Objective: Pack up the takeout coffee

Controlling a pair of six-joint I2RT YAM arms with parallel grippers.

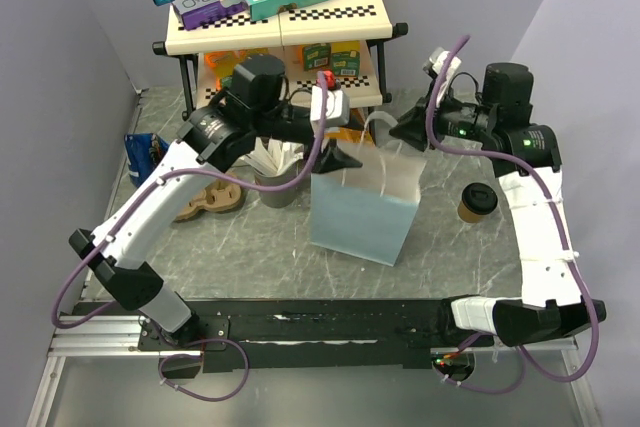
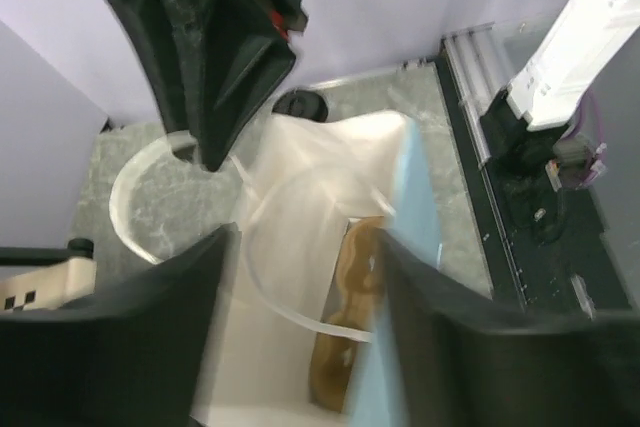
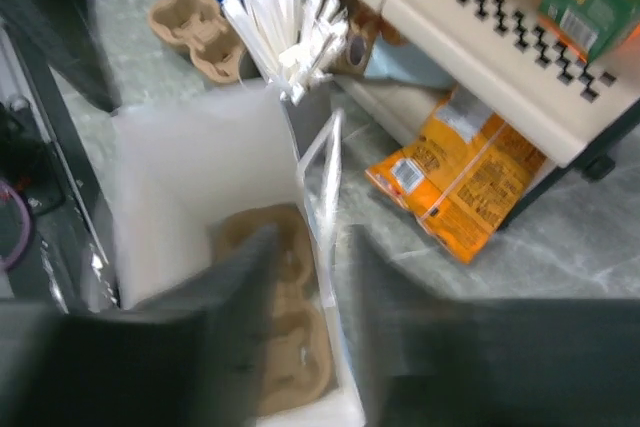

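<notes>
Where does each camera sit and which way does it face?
Top external: above and behind the bases, looking down on the table; left arm, right arm, bag and takeout coffee show.
Left wrist: over the bag, looking into it; left gripper's fingers frame it.
Right wrist: over the bag's other side, looking down; right gripper's fingers blurred.
Both wrist views share the cup carrier in the bag.

Left arm (image 1: 150, 202): white shell behind the claw, black joints.
Right arm (image 1: 540, 237): same white shell, green lights (image 1: 527, 143) just behind the claw.
Cables (image 1: 430, 107): purple, trailing back from each claw.
Fingers (image 2: 110, 347): black, broad, tapering.
</notes>
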